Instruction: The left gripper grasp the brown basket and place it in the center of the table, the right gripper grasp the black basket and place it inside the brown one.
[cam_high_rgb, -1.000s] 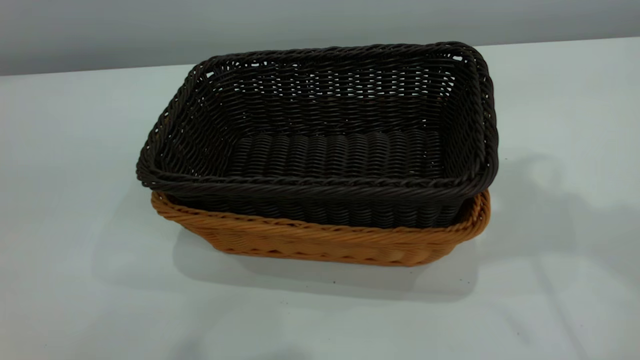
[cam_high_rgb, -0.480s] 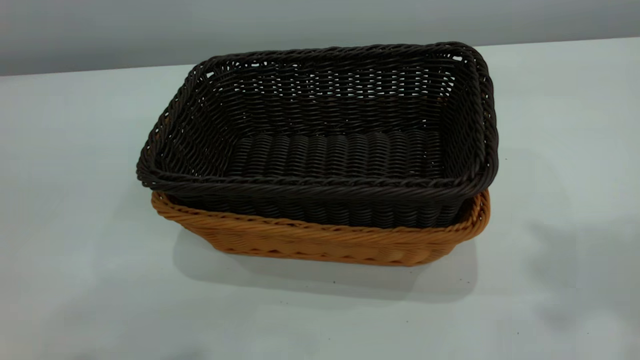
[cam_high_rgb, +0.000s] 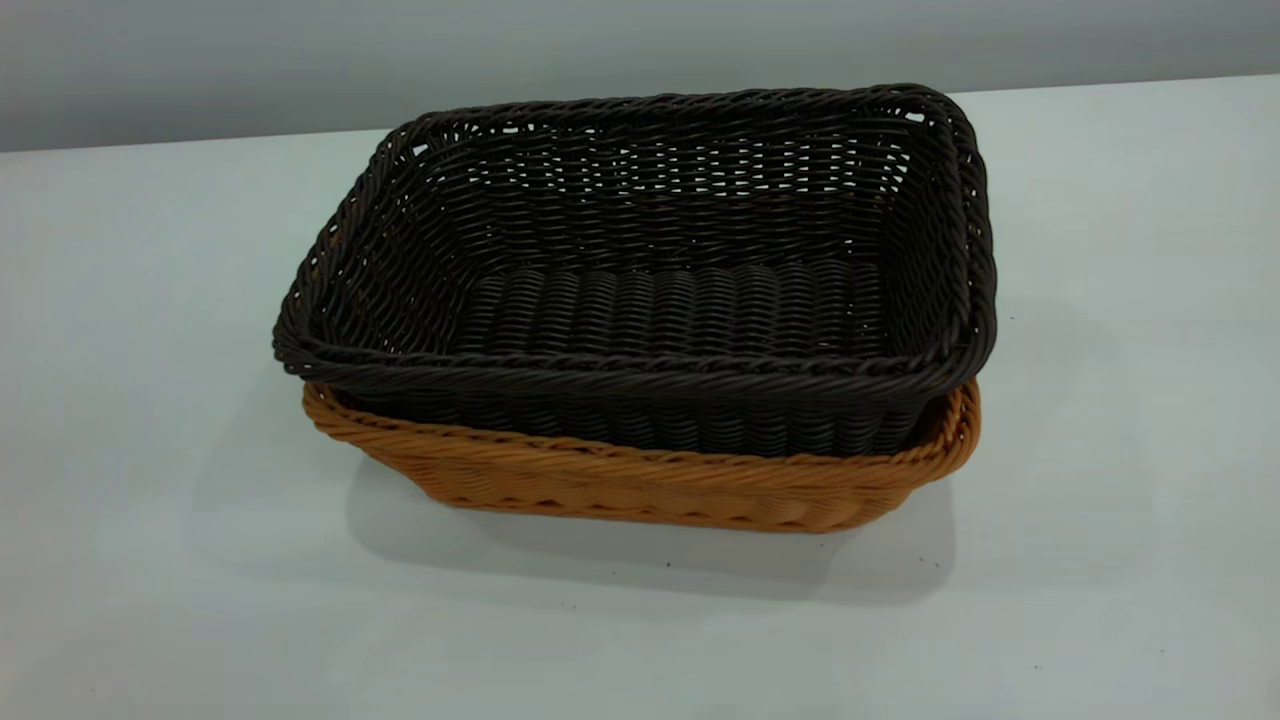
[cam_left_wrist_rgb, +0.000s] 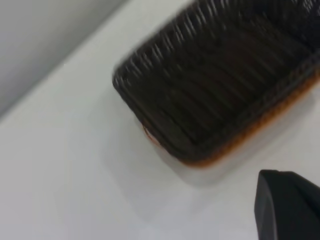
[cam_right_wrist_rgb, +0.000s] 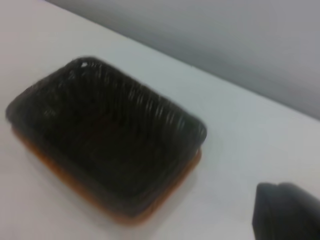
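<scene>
Item: nested baskets, mid-table, somewhat nearer the far edge than the near one.

Black basket (cam_high_rgb: 640, 290): seated inside the brown basket (cam_high_rgb: 650, 490); its rim rides above the brown rim all round and overhangs slightly toward the left edge. Nothing is held in it; its woven floor is bare.

Brown basket: only its rim and lower wall are seen; it rests flat on the table (cam_high_rgb: 150, 560).

Left gripper (cam_left_wrist_rgb: 287, 207) and right gripper (cam_right_wrist_rgb: 285, 212): one dark finger of each is seen, well apart from the baskets and gripping nothing; both are closed.

Step judged: placement done, arms clearing. Withdrawal is best kept high and away from the rims, so the stack is not nudged.
</scene>
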